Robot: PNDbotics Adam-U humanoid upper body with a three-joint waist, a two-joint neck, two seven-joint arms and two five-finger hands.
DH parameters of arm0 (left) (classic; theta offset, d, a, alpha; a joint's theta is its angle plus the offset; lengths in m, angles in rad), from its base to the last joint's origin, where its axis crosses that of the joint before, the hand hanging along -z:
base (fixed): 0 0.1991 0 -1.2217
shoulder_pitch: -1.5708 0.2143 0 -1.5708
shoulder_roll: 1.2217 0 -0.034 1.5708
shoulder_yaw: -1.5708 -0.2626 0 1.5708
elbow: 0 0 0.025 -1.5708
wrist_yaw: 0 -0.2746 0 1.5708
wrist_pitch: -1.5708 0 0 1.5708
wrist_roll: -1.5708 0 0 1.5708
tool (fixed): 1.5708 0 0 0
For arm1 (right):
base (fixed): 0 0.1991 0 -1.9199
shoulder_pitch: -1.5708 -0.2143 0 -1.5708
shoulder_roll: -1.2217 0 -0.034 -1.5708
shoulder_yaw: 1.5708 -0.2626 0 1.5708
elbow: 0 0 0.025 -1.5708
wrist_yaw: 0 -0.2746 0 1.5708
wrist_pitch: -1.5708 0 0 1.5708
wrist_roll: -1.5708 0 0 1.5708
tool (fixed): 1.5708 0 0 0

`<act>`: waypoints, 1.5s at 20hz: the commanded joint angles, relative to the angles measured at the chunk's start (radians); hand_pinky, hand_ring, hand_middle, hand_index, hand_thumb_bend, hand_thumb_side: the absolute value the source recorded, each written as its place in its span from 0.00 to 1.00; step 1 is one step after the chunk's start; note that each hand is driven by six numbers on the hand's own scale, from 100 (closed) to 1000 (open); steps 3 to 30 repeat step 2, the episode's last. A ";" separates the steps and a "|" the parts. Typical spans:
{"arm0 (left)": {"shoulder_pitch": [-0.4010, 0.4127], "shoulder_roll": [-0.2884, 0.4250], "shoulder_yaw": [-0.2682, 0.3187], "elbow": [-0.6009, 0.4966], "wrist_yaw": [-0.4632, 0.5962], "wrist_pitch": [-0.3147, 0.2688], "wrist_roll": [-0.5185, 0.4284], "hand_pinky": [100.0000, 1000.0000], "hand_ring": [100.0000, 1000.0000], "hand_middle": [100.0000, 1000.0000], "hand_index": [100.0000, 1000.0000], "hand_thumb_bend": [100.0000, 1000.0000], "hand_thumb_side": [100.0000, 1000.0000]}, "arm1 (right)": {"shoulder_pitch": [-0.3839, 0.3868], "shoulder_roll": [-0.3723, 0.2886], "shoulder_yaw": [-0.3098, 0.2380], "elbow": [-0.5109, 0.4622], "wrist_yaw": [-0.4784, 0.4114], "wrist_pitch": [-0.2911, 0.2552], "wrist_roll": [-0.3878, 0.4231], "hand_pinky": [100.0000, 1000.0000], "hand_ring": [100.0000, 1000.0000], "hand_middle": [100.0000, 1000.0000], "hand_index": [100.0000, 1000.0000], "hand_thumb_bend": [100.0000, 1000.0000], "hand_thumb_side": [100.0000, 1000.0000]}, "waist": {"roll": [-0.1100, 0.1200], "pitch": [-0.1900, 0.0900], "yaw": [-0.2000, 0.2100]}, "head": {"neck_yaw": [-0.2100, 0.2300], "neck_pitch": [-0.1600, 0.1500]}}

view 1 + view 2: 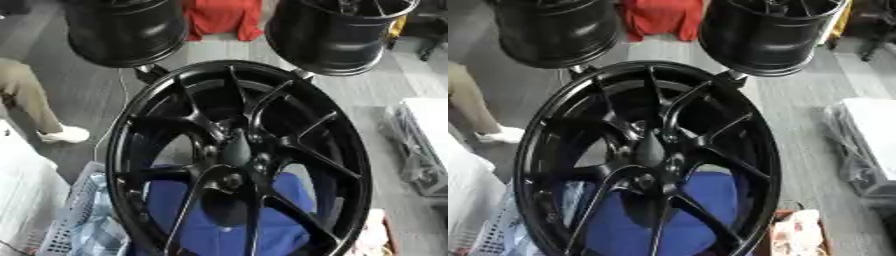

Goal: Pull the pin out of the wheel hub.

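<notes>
The black wheel hub (238,160) fills the middle of the view, tilted, its spokes meeting at the dark centre. The pin cannot be made out there. Neither hand appears, so the state of the fingers cannot be told. Blue cloth (219,225) shows behind the spokes.

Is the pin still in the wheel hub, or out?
Cannot tell: the wheel hub is dark, and no pin can be made out there. Neither hand shows.
</notes>
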 commanded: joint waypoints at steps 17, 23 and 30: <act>-0.006 0.017 0.008 -0.015 -0.004 -0.001 0.004 0.67 0.59 0.54 0.66 0.00 0.58 | -0.046 -0.009 -0.008 -0.048 0.070 0.344 -0.353 0.46 0.65 0.75 0.55 0.00 0.37 | 0.004 -0.024 0.001 | -0.007 0.006; -0.006 0.017 0.008 -0.015 -0.004 -0.001 0.004 0.67 0.59 0.54 0.66 0.00 0.58 | -0.046 -0.009 -0.008 -0.048 0.070 0.344 -0.353 0.46 0.65 0.75 0.55 0.00 0.37 | 0.004 -0.024 0.001 | -0.007 0.006; -0.006 0.017 0.008 -0.015 -0.004 -0.001 0.004 0.67 0.59 0.54 0.66 0.00 0.58 | -0.046 -0.009 -0.008 -0.048 0.070 0.344 -0.353 0.46 0.65 0.75 0.55 0.00 0.37 | 0.004 -0.024 0.001 | -0.007 0.006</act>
